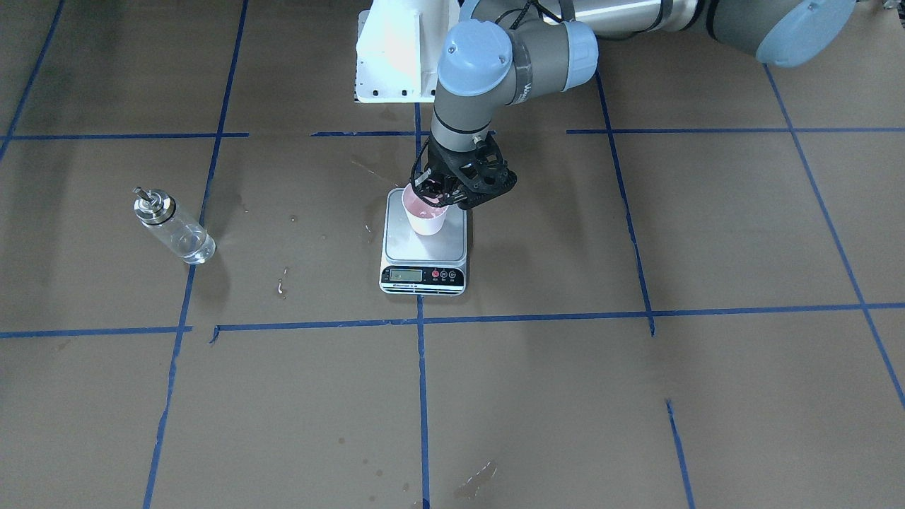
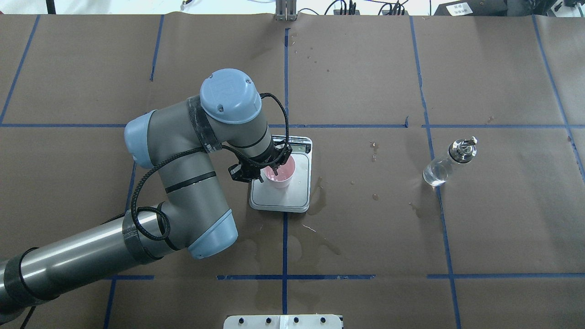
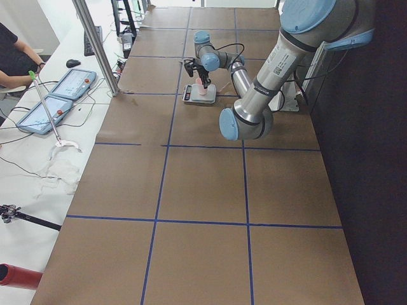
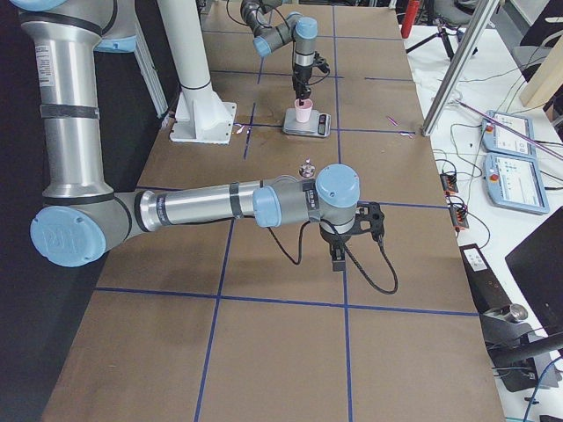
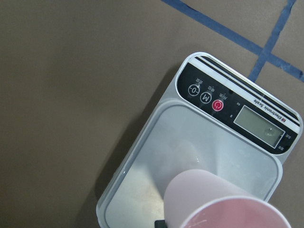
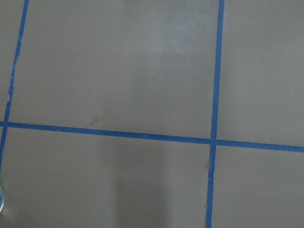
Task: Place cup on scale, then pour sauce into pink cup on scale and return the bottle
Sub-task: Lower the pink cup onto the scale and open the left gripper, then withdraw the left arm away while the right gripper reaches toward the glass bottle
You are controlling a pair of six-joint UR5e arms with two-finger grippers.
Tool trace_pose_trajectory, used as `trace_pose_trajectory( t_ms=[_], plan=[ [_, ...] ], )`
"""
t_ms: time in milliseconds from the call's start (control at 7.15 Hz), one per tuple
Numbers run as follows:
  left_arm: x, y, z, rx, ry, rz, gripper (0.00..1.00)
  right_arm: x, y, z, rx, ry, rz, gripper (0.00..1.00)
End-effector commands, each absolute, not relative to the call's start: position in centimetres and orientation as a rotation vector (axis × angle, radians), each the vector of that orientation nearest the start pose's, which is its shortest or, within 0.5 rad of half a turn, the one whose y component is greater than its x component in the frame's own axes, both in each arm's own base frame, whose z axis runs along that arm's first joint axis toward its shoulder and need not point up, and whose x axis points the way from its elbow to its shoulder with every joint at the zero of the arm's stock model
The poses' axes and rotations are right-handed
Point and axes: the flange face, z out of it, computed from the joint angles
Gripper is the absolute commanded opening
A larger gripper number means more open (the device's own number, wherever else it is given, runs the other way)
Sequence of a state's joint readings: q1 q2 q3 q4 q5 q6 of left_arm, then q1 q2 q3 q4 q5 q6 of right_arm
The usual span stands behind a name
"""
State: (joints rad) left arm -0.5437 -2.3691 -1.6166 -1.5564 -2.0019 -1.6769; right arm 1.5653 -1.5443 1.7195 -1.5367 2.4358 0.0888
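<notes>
Centre of overhead view: left gripper [image 2: 270, 168] fingers narrowly spread, letting go of rim of cup [image 2: 281, 177] on scale [image 2: 299, 201]. Right gripper [image 4: 339, 255] fingers: cannot tell.

Brown table cover [image 2: 365, 68] w/ blue tape grid [image 2: 297, 277], wet patches [image 2: 320, 196]; two tablets [image 3: 71, 83], maybe controllers, on side bench.

A brown paper-covered table [image 1: 636, 396], crossed by blue tape grid lines [image 1: 422, 396], spreads beneath and around the left gripper [image 1: 433, 194], with wet patches [image 2: 315, 196] near it. Well beyond the gripper, a white side bench [image 3: 38, 178] carries two blue tablets [image 3: 73, 82] beside a silver metal post [image 3: 95, 44].
</notes>
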Motion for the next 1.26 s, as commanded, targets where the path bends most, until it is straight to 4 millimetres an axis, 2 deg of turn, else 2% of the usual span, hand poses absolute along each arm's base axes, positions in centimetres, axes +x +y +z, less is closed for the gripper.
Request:
trace_pose_trajectory(
  t_ms=[0, 140, 280, 420, 559, 699, 839, 979, 1119],
  plan=[
    [54.6, -43.9, 14.8, -0.213, 0.903, -0.425, 1.0, 5.4, -51.0, 55.9, 0.157, -0.873, -0.015, 1.0],
    [53.6, -43.6, 13.9, -0.2, 0.917, -0.408, 1.0, 5.5, -51.2, 55.5, 0.163, -0.876, -0.016, 1.0],
    [51.6, -43.3, 12.8, -0.183, 0.903, -0.39, 1.0, 5.5, -51.0, 54.8, 0.173, -0.876, -0.021, 1.0],
    [47.4, -43.3, 10.7, -0.143, 0.917, -0.369, 1.0, 5.6, -50.5, 52.6, 0.164, -0.875, -0.01, 1.0],
    [44.9, -43.4, 9.6, -0.118, 0.928, -0.354, 1.0, 5.6, -49.0, 49.0, 0.158, -0.871, 0.016, 1.0],
    [43.2, -44.4, 10.0, -0.1, 0.933, -0.361, 1.0, 5.1, -47.2, 45.1, 0.164, -0.884, 0.07, 1.0],
    [40.6, -44.3, 10.5, -0.083, 0.955, -0.335, 1.0, 2.8, -45.0, 42.3, 0.146, -0.903, 0.101, 1.0],
    [36.1, -43.9, 10.1, -0.049, 1.01, -0.319, 1.0, 0.2, -43.4, 39.2, 0.11, -0.922, 0.164, 1.0],
    [33.4, -44.8, 10.3, -0.021, 1.025, -0.313, 1.0, -1.6, -41.4, 36.7, 0.102, -0.926, 0.186, 1.0]
  ],
)
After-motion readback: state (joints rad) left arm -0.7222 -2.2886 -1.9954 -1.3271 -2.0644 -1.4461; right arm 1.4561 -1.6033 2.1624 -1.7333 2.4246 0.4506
